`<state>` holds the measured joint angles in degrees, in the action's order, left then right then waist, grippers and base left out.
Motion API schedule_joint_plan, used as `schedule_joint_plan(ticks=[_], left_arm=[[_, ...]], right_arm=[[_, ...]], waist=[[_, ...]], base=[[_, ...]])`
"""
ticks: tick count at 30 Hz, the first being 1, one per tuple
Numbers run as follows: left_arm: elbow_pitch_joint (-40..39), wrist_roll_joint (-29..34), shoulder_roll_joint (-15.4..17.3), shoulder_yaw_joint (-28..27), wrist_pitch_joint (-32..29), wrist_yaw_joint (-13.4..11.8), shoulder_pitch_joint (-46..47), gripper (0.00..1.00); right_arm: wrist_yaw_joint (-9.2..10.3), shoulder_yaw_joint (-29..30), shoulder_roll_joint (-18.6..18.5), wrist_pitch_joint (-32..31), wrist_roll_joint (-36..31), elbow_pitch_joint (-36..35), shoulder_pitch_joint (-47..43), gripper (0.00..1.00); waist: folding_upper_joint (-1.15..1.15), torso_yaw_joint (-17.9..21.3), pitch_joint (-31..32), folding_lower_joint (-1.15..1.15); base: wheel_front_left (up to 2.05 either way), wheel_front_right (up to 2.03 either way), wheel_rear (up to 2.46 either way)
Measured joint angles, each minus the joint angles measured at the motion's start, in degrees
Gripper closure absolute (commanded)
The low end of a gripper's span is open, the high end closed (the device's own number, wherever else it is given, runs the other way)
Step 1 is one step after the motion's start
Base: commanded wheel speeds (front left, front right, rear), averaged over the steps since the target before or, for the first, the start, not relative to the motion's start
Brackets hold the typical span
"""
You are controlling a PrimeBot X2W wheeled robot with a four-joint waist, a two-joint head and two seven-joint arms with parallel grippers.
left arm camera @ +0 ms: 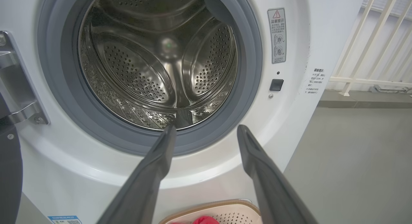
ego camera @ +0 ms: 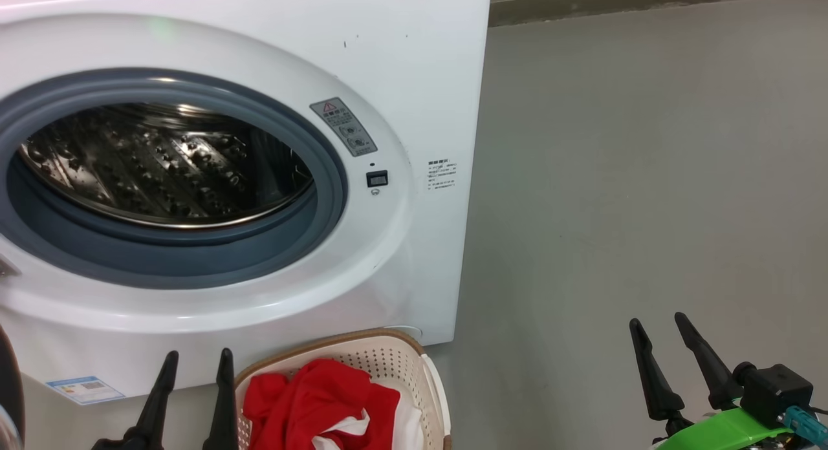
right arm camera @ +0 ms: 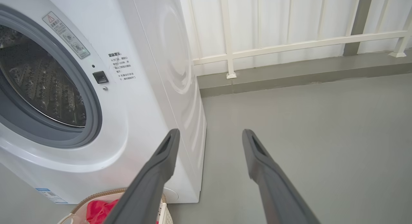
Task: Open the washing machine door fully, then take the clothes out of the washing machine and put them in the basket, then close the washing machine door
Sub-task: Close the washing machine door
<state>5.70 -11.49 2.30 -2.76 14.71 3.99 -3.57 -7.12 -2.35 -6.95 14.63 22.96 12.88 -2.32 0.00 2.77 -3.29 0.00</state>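
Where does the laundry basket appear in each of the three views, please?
Head view: basket at bottom centre, before the washing machine.
Left wrist view: basket at the bottom edge, near centre.
Right wrist view: basket in the bottom-left corner.
Shared landmark: small black square on the machine's front.

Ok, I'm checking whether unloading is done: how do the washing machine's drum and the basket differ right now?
The drum is shiny steel; the basket is cream plastic with a brown rim. The drum looks empty, while the basket holds the red and white clothes. The drum is plainly wider than the basket. Both have perforated walls.
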Motion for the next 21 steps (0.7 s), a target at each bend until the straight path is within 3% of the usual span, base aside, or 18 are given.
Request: schedule_joint_plan(ticks=[21], left_arm=[[0.1,0.3,0.1,1.2,0.0,0.0,0.3,0.00]], right_arm=[[0.00,-0.1,0.0,0.0,0.0,-0.1,0.0,0.00]], waist=[[0.00,-0.6,-0.6,0.00]], base=[[-0.11,0.11,0.00]])
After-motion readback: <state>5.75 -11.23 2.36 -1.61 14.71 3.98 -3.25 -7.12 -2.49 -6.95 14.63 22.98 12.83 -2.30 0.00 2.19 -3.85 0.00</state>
